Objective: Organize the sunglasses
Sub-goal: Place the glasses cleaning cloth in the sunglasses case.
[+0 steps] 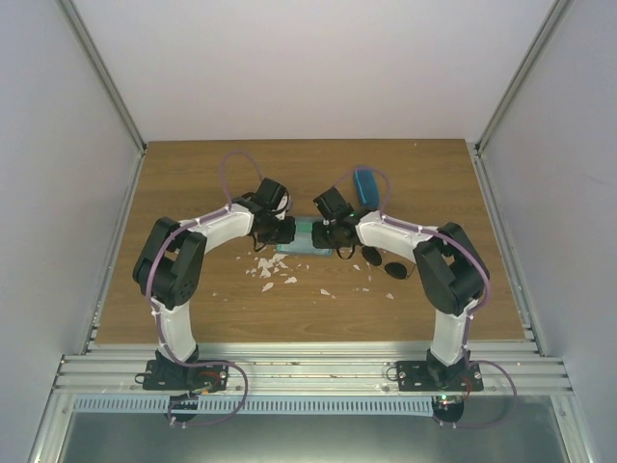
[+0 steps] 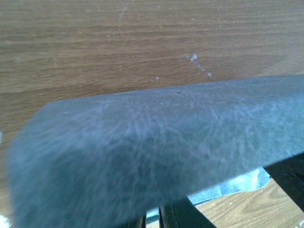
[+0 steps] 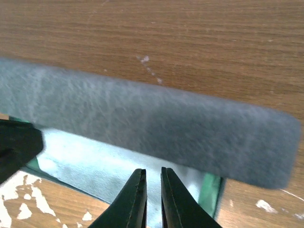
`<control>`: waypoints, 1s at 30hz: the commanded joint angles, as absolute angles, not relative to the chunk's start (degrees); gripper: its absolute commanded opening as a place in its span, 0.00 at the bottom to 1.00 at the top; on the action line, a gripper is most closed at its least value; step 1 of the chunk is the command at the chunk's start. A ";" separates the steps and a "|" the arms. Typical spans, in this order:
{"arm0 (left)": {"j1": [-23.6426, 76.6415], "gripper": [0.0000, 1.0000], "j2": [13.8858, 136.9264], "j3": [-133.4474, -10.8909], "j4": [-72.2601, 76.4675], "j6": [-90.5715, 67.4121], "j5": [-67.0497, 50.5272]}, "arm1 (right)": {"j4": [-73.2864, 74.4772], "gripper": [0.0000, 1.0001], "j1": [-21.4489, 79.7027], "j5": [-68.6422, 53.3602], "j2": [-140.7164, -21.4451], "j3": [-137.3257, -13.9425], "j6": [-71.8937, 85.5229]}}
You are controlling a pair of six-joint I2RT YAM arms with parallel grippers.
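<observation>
Our right gripper [image 3: 152,172] hangs over the open grey-blue case [image 1: 307,237] mid-table, fingers almost together with nothing seen between them; our left gripper [image 1: 285,230] hangs over the case too, slightly open; the black sunglasses [image 1: 382,262] lie beside the case, toward the right edge.

Wood-grain table [image 1: 193,183] is enclosed by plain white walls [image 1: 318,68]; a ribbed metal rail [image 1: 308,371] is fitted along its near edge.
</observation>
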State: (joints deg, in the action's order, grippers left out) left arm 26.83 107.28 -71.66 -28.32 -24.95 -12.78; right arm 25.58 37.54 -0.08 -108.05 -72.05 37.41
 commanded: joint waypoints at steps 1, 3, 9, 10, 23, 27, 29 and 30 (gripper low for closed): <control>26.46 0.11 110.01 -70.31 -22.56 -26.87 -17.13 | 23.86 0.12 37.16 -3.29 -110.96 -74.26 39.18; 26.46 0.13 111.22 -70.32 -22.22 -27.48 -15.82 | 23.99 0.12 37.31 -3.42 -112.05 -74.88 39.98; 26.71 0.18 112.03 -69.14 -23.65 -29.36 -8.09 | 25.55 0.12 37.96 -1.05 -113.57 -76.51 41.02; 26.79 0.18 111.41 -68.60 -23.67 -29.50 -6.97 | 25.77 0.12 38.17 -0.26 -113.44 -76.59 41.17; 26.93 0.28 104.29 -68.17 -23.94 -29.44 -6.84 | 25.87 0.15 38.74 4.24 -111.38 -76.28 41.14; 26.92 0.21 104.71 -66.76 -19.97 -28.92 -13.61 | 24.45 0.16 38.76 1.01 -111.19 -75.95 41.75; 26.90 0.18 105.58 -65.89 -17.32 -29.35 -15.88 | 23.26 0.16 38.76 -1.17 -111.91 -75.79 42.65; 26.90 0.16 105.98 -65.72 -16.79 -29.50 -16.28 | 22.78 0.16 38.76 -2.38 -112.39 -75.69 43.22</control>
